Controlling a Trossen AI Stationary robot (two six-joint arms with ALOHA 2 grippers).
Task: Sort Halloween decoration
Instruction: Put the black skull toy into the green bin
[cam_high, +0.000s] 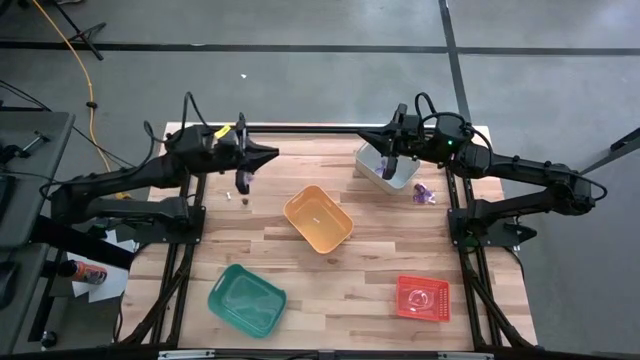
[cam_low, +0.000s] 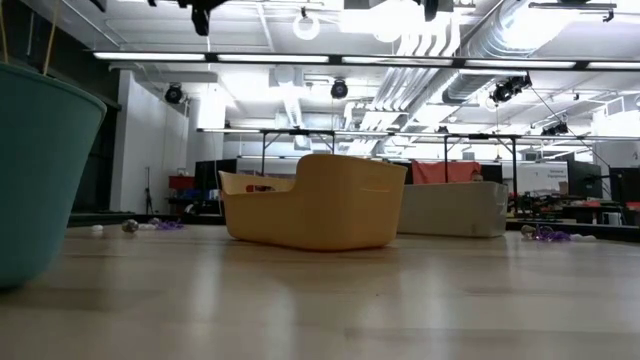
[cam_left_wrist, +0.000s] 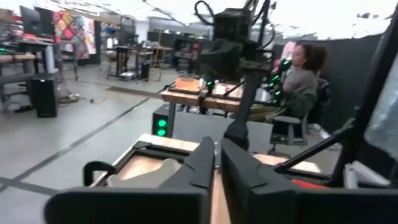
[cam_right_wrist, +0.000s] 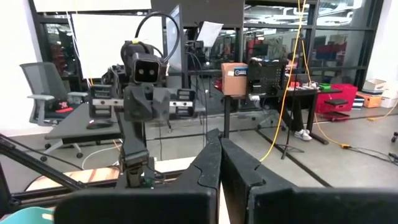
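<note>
While both my grippers, left (cam_high: 244, 180) and right (cam_high: 390, 165), hang clenched and empty over the wooden table (cam_high: 330, 300), purple trinkets (cam_high: 424, 194) lie beside the grey bin (cam_high: 380, 170); a person (cam_left_wrist: 301, 81) sits beyond.

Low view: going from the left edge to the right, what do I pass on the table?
Green bin → small whitish and purple trinkets → orange bin → grey bin → purple trinket.

We've got bare table (cam_high: 250, 235) below the left fingers (cam_high: 243, 180), just small trinkets (cam_high: 244, 199) there; the orange bin (cam_high: 318, 219) blocks beyond them.
</note>
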